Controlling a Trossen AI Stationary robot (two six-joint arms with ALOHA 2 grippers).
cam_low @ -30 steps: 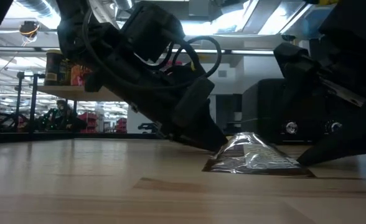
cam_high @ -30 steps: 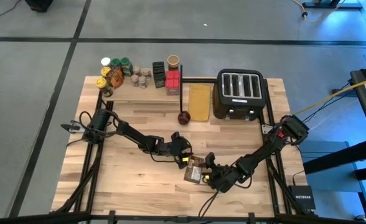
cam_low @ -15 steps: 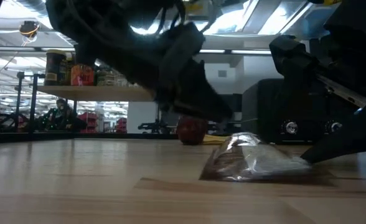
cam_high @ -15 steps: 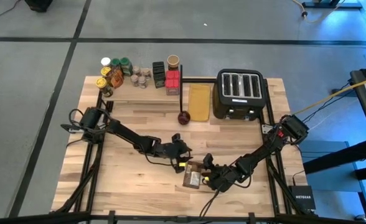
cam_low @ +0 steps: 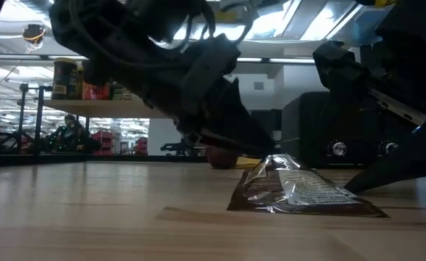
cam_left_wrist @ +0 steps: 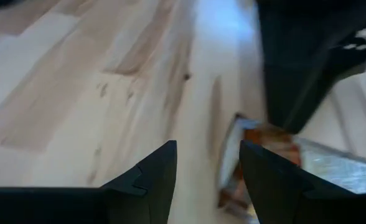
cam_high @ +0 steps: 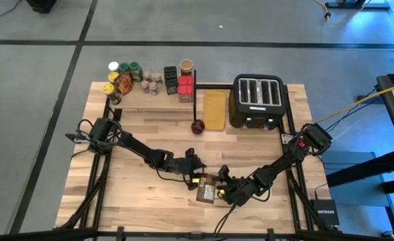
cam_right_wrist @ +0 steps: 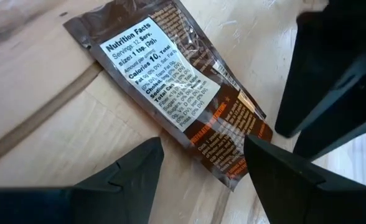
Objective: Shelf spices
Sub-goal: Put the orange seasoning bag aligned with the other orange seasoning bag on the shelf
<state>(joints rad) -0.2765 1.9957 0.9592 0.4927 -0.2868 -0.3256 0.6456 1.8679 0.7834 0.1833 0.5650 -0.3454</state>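
**Packet re-approached by left claw; not yet gripped**

Item under handling: one flat brown spice packet, lying label-up on the tabletop near its front edge, between the two arms. In the low view its far end is peaked up off the wood and the rest lies flat.

Change noted: a second ago the left claw was down at the packet's left end, with the foil tented. Half a second ago it had drawn up and away, and the packet had slumped flatter. Now it hovers over that same end. The packet has shifted slightly on the wood but remains on the tabletop.

Claw state: the left claw's fingers stand apart, with the packet's edge just ahead of the gap; nothing is held. The right claw hovers at the packet's other side, fingers spread wide and empty.

Shelf: at the far left of the tabletop, well apart from the packet, already carrying a cluster of jars and boxes.

Assessment: the first pinch appears to have failed, and a second attempt is being set up. A thin, slick packet lying flat offers little edge; the raised end is the likelier purchase. Placement of this item is outstanding.
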